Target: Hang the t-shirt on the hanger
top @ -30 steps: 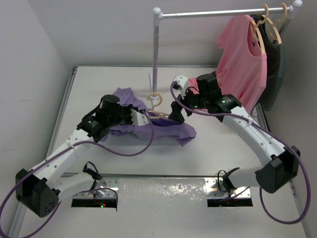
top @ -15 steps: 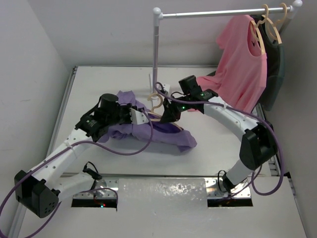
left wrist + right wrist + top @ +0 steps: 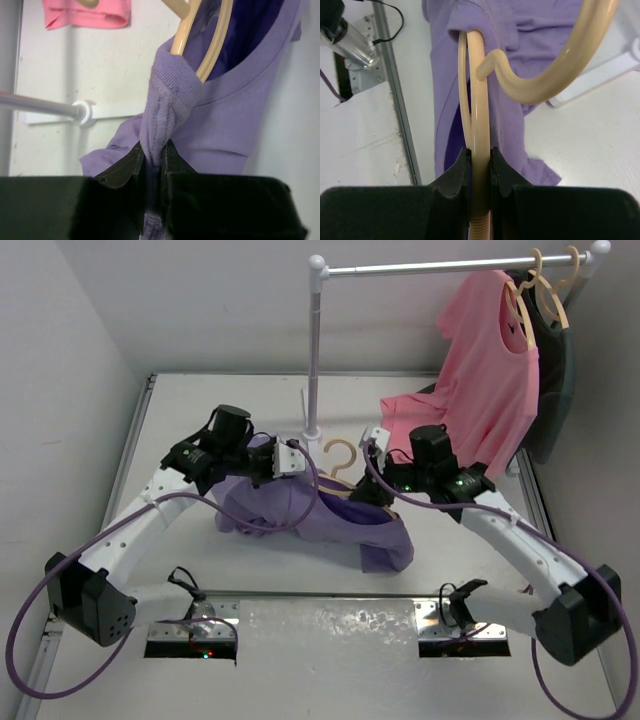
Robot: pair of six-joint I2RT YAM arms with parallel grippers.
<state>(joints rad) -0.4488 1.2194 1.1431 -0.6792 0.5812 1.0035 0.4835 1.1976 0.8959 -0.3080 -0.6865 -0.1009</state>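
The lavender t-shirt point(image 3: 300, 515) hangs bunched between both arms over the table's middle. My left gripper point(image 3: 290, 458) is shut on a twisted fold of its collar point(image 3: 170, 95), pinched between the fingers point(image 3: 156, 155). The tan hanger point(image 3: 340, 452) has one shoulder pushed into the neck opening point(image 3: 212, 47), while its hook stays outside. My right gripper point(image 3: 372, 490) is shut on the hanger's other shoulder bar point(image 3: 481, 115), which runs straight between its fingers point(image 3: 480, 155). In the right wrist view the t-shirt point(image 3: 510, 30) drapes beyond the hanger.
A white rack pole point(image 3: 314, 350) stands just behind the hanger, its foot point(image 3: 310, 435) on the table. A pink t-shirt point(image 3: 490, 370) and a dark garment point(image 3: 555, 380) hang on other hangers at the back right. A metal rail point(image 3: 395, 100) edges the table.
My right gripper, open a second ago, has closed on the hanger and drawn back to the right. The left arm has moved slightly right with the collar, and the t-shirt is still bunched.
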